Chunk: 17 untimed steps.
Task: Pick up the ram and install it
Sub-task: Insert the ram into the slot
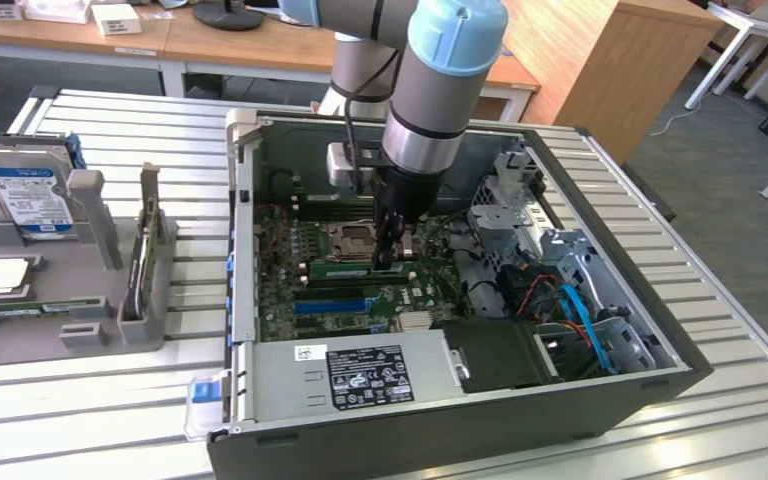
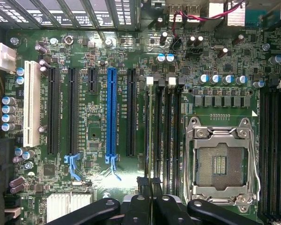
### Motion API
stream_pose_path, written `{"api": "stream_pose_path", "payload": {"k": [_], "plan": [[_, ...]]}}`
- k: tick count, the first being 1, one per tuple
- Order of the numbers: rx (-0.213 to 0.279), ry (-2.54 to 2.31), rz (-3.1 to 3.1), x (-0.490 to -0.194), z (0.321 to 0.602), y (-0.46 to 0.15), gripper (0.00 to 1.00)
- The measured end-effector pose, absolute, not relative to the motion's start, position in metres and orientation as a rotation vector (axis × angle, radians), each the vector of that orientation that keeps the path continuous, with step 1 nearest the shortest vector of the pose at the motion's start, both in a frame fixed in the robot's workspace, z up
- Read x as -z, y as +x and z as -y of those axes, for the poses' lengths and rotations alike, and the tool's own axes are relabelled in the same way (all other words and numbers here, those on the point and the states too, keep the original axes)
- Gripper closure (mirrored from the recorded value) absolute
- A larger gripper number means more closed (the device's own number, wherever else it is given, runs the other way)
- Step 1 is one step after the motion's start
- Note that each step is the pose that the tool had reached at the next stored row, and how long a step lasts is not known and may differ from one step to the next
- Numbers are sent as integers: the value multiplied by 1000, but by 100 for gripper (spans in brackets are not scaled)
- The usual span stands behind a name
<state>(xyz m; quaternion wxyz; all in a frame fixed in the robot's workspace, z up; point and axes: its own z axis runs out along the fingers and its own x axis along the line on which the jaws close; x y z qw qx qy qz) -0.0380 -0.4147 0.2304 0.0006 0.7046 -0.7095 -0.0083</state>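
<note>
The ram [image 1: 344, 269] stands on edge at the slots [image 2: 167, 126] beside the socket [image 1: 353, 238] inside the case [image 1: 241, 230], pinched by the claw [image 1: 387, 262]. Pickup looks done; whether it is fully seated cannot be told.

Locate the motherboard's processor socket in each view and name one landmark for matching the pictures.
Exterior view: the processor socket sits mid-case, just to the exterior view's left of the gripper.
Wrist view: the silver-framed socket lies between two banks of dark memory slots, close to the gripper's black fingers.
Shared landmark: the blue expansion slot.
</note>
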Motion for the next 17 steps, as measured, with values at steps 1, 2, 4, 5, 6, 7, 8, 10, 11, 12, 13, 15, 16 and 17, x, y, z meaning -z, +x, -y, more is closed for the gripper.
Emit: {"api": "stream_pose_path", "payload": {"k": [1, 2, 4, 5, 6, 7, 8, 10, 11, 12, 13, 15, 16, 17], "plan": [[26, 2213, 2228, -230, 415, -38, 88], [26, 2213, 2229, -230, 415, -38, 88], [25, 2213, 2229, -229, 415, -38, 88], [25, 2213, 2229, -229, 415, -38, 88], [24, 2213, 2229, -229, 415, -38, 88], [24, 2214, 2229, -229, 415, -38, 88], [24, 2214, 2229, -229, 415, -38, 88], [24, 2214, 2230, -228, 415, -38, 88], [24, 2214, 2229, -228, 415, -38, 88], [24, 2214, 2229, -227, 415, -38, 88], [24, 2214, 2229, -227, 415, -39, 88], [23, 2214, 2229, -226, 415, -39, 88], [23, 2214, 2229, -225, 415, -39, 88], [23, 2214, 2229, -225, 415, -39, 88]]}}
